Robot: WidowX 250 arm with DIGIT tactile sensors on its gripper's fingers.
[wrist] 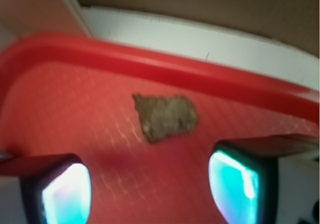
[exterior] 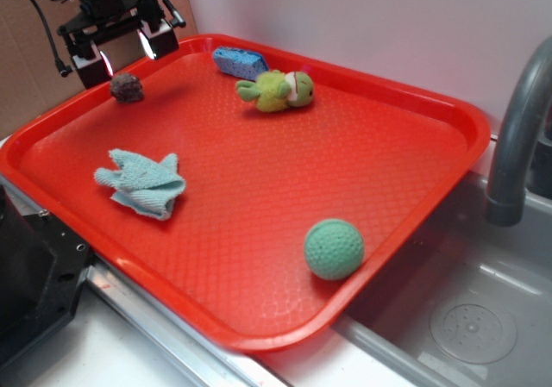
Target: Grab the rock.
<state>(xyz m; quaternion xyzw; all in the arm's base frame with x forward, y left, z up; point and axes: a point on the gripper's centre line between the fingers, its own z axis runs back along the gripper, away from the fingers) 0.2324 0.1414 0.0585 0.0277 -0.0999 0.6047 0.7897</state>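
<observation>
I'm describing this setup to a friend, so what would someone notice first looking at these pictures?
First the big red tray, filling the scene beside a grey sink. Next the green knitted ball near its front edge and the green frog toy towards the back. In the far left corner the open gripper hangs just above the small brown-grey rock, not touching it.
</observation>
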